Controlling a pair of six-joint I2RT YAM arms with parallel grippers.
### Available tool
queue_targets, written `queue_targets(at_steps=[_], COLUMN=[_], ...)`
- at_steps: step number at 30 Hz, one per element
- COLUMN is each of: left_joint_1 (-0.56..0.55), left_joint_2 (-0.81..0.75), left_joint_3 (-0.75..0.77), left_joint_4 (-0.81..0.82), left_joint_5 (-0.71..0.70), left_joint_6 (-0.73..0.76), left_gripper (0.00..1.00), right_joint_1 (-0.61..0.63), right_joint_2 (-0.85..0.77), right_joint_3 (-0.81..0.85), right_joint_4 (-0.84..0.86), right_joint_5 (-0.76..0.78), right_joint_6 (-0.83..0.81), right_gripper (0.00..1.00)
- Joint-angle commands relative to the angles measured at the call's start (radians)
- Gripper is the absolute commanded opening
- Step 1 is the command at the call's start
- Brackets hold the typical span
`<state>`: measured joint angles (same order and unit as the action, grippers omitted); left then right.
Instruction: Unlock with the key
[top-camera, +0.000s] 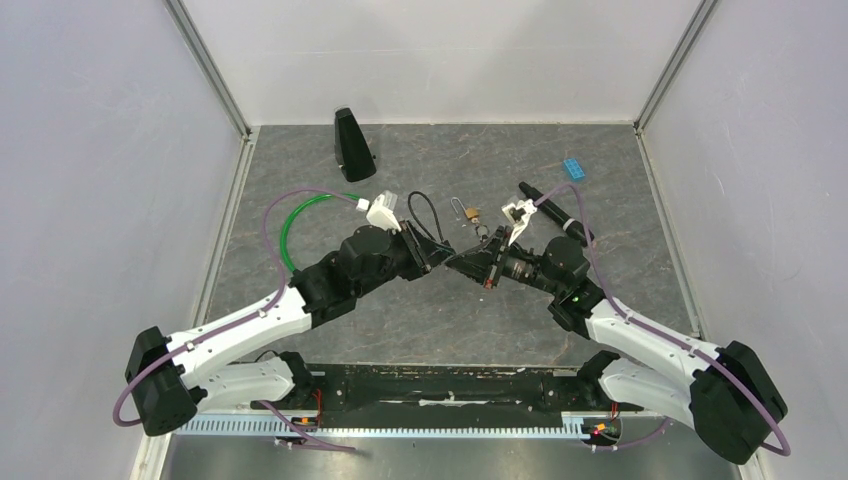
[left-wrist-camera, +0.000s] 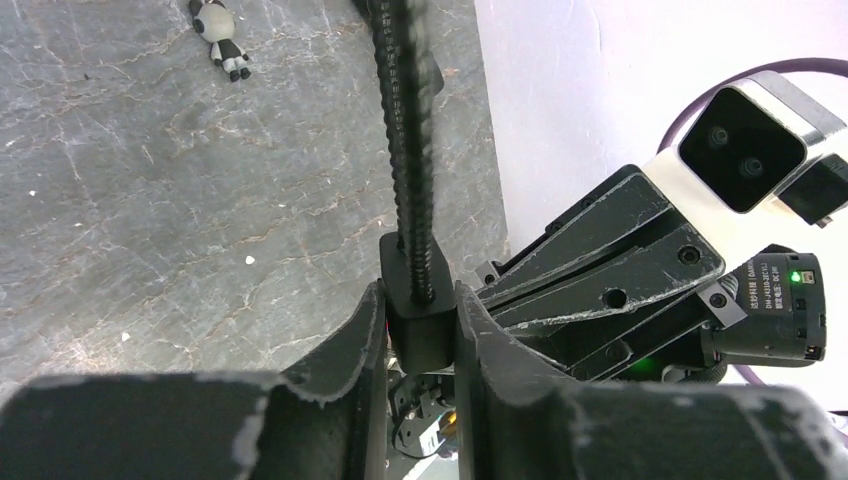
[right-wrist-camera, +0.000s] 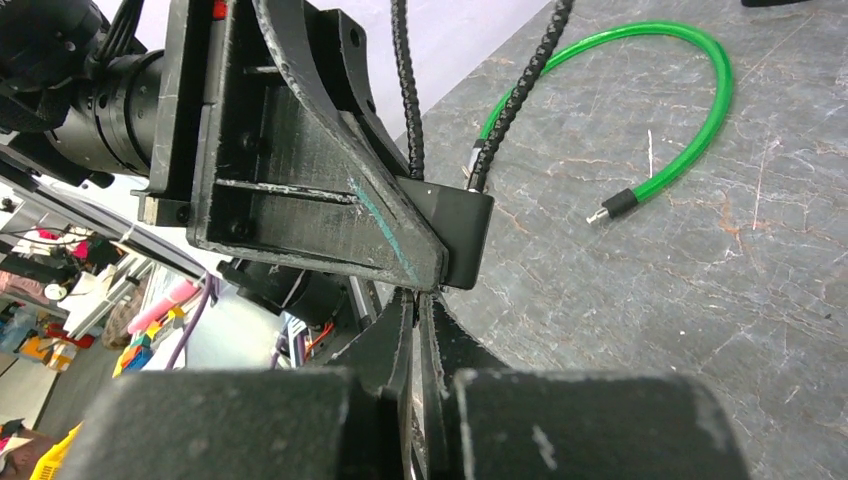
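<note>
My left gripper (top-camera: 437, 255) is shut on the black body of a cable lock (left-wrist-camera: 420, 325). It holds the lock off the table, and the lock's ribbed black cable (left-wrist-camera: 405, 130) runs away from the fingers. In the right wrist view the lock body (right-wrist-camera: 455, 235) sits just past my right gripper (right-wrist-camera: 421, 300). That gripper's jaws are pressed almost together on a thin key, of which only a sliver shows, with the tip at the lock's end. In the top view the right gripper (top-camera: 463, 263) meets the left one tip to tip at mid-table.
A small brass padlock (top-camera: 468, 212) lies just beyond the grippers. A green cable (top-camera: 300, 215) loops at the left, and its end shows in the right wrist view (right-wrist-camera: 620, 200). A black cone (top-camera: 352, 145), a blue brick (top-camera: 574, 168) and a black pen (top-camera: 555, 210) lie further back. A small panda charm (left-wrist-camera: 222, 35) lies on the table.
</note>
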<state>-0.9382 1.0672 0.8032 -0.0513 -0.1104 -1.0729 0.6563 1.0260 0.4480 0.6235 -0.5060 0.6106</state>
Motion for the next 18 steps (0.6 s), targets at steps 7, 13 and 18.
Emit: queue_targets(at_steps=[7, 13, 18], left_joint_1=[-0.004, -0.004, -0.002], left_joint_2=[-0.088, -0.136, -0.151], left_joint_3=[-0.098, -0.22, -0.281], left_joint_4=[0.234, 0.506, 0.678], left_joint_5=[0.013, 0.05, 0.074], left_joint_6=[-0.003, -0.045, -0.048], left_gripper=[0.02, 0.02, 0.02], right_joint_1=[-0.005, -0.006, -0.006], right_joint_2=[0.042, 0.094, 0.132], right_joint_3=[-0.074, -0.132, -0.163], right_joint_4=[0.421, 0.639, 0.756], right_joint_5=[-0.047, -0.047, -0.046], right_joint_6=[0.263, 0.44, 0.555], right_gripper=[0.0, 0.0, 0.0])
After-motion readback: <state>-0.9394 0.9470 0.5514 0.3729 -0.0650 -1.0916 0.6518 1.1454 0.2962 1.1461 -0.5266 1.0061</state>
